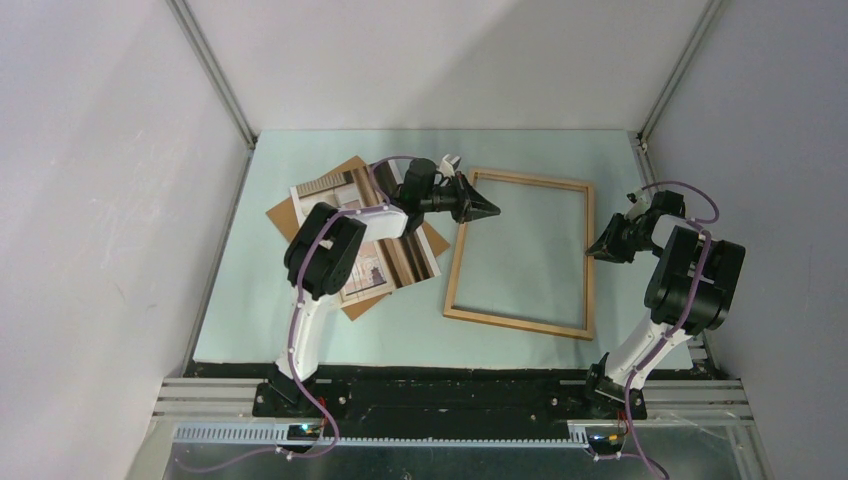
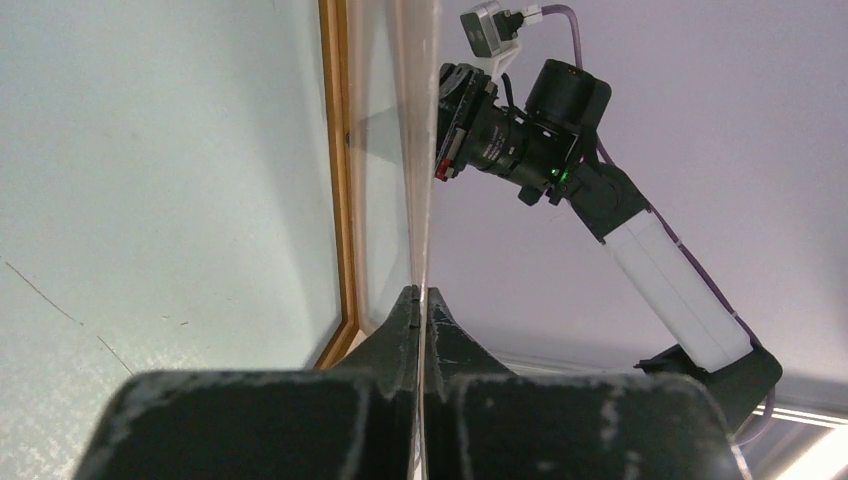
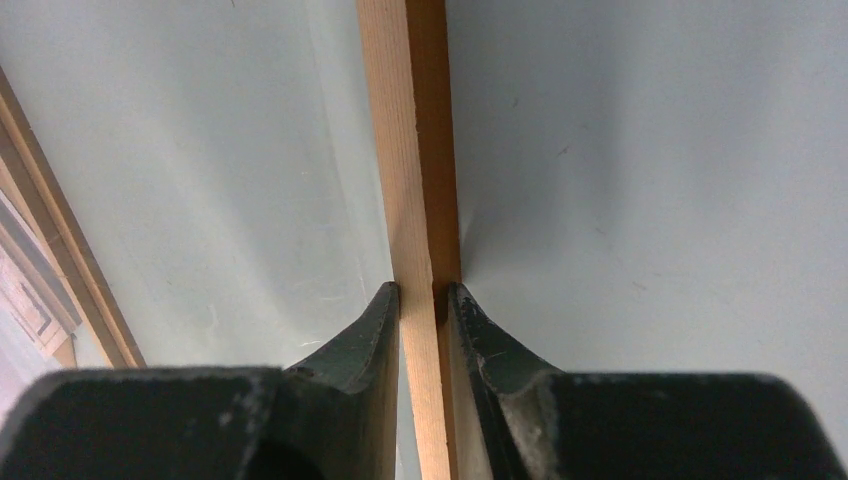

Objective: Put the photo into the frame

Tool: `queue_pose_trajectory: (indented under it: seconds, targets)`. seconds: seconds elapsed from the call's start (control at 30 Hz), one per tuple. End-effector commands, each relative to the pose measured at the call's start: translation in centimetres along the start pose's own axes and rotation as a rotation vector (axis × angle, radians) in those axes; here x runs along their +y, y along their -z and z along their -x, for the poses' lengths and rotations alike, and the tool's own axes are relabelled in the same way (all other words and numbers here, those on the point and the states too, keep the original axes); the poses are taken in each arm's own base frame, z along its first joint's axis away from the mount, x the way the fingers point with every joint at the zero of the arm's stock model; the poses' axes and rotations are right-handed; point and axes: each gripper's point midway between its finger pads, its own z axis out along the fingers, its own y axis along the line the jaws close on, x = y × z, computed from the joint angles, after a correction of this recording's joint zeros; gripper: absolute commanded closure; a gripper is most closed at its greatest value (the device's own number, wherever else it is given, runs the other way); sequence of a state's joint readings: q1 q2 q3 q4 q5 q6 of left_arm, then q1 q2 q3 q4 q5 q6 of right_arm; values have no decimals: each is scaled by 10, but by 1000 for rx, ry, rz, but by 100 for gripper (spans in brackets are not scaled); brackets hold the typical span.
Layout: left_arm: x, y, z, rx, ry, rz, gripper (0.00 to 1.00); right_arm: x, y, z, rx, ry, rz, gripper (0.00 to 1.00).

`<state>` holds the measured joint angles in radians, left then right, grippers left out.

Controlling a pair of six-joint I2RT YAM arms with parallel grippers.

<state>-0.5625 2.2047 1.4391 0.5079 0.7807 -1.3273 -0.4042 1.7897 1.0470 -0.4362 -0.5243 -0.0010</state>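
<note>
Right pincer (image 3: pixel 425 292) clamps the frame (image 1: pixel 517 324) by its right rail; left pincer (image 2: pixel 420 300) pinches a clear sheet (image 2: pixel 415 200). Photo (image 1: pixel 322 190) lies left on the board (image 1: pixel 345 167). Best keep the frame steady, sheet level.

The photo (image 1: pixel 402 262) lies on the board (image 1: pixel 288 214), left of the frame (image 1: pixel 515 323).

Overhead, we look down on whole pale-green table (image 1: pixel 400 335); wrist views hug thin light-wood rectangular frame (image 3: pixel 420 150), shared by all.
</note>
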Motion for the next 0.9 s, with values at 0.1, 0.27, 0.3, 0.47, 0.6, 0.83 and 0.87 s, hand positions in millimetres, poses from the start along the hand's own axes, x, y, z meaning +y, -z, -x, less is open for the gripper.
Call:
queue_pose_trajectory:
  seconds: [0.1,0.27,0.3,0.47,0.6,0.83,0.87]
  targets:
    - [-20,3,6,-18,-60,-55,100,-8,0,6,-6,-8,-19,100]
    - [-19,1,8,-20,-61,-54,100,-7,0,6,-6,-7,-17,100]
    - [-19,1,9,-21,-61,-54,100,-7,0,6,-7,-7,-17,100]
    - [-14,-2,10,-18,-57,-51,100,-7,0,6,-6,-7,-17,100]
    - [-13,-4,10,-15,-57,-51,100,-7,1,6,-6,-7,-16,100]
    - [-11,-7,11,-12,-56,-51,100,-7,0,6,-6,-7,-15,100]
    - [-11,-8,11,-10,-57,-53,100,-7,1,6,-7,-7,-16,100]
